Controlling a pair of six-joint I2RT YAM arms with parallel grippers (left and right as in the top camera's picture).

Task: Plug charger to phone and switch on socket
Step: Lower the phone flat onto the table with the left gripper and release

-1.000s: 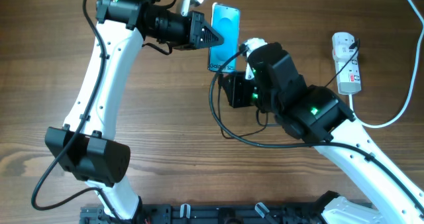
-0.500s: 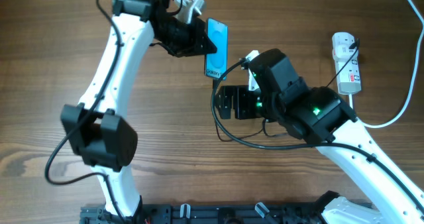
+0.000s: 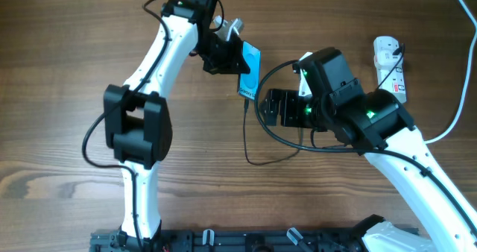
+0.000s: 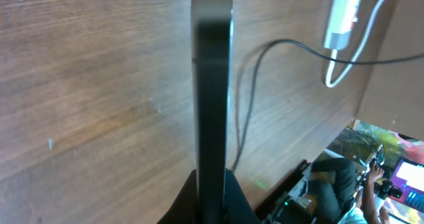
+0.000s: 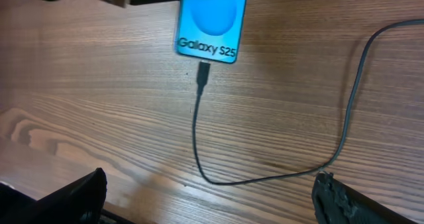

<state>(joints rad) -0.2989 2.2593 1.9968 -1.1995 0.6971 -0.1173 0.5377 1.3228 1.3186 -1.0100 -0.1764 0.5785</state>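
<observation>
Left claw [image 3: 238,58] clamped on phone [image 3: 252,73]; right claw [image 3: 271,107] spread apart; wood-grain table [image 3: 67,80]; person [image 4: 339,174] beyond edge.

A wooden table [image 3: 59,95] (dark grain), a seated person [image 4: 341,177] beyond its edge.

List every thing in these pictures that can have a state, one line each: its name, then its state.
left gripper: shut on the phone.
phone: held tilted, turquoise face showing.
charger: connector at the phone's lower end, apparently plugged in, slack.
right gripper: open, empty.
socket: switch position too small to tell.
</observation>
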